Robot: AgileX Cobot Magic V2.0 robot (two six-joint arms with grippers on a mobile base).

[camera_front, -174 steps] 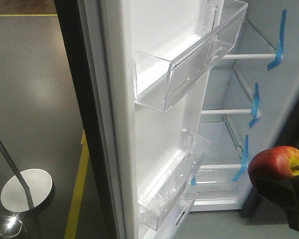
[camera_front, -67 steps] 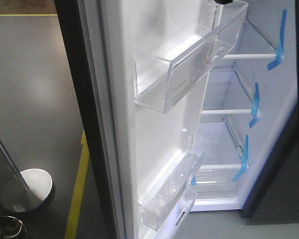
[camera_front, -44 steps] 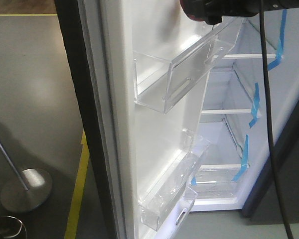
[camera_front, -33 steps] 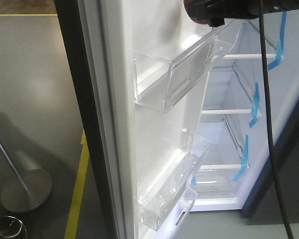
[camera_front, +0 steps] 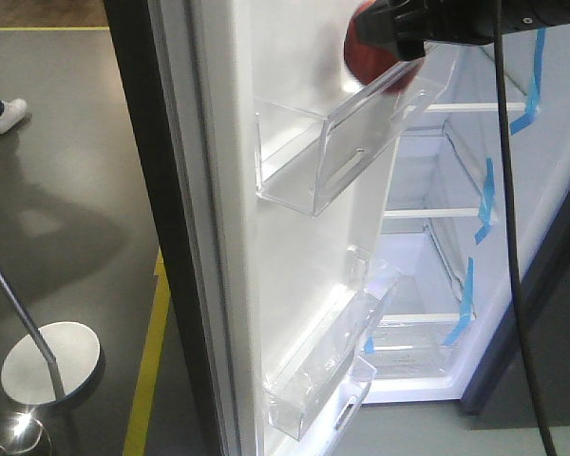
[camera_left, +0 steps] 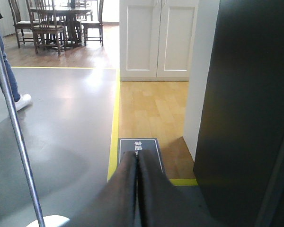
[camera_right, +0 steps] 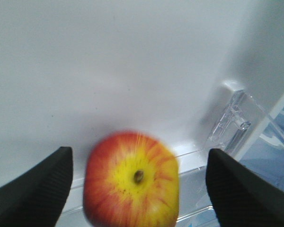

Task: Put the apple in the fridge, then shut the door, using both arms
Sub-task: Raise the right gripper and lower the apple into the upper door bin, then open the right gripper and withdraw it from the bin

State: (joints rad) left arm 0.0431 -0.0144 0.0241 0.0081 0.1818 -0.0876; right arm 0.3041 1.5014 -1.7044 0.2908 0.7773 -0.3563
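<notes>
Front: we're seeing the apple (camera_front: 369, 52), blurred, just above the top bin (camera_front: 351, 152) of the open door (camera_front: 294, 247). Left wrist: the left gripper (camera_left: 136, 158) is showing its jaws pressed together. Right wrist: the right gripper (camera_right: 138, 158) is straddling the apple with its jaws wide apart, touching neither side.

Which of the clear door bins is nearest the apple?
The upper bin: the apple is at its far end, just below the open right gripper. The lower bin hangs far beneath it.
</notes>
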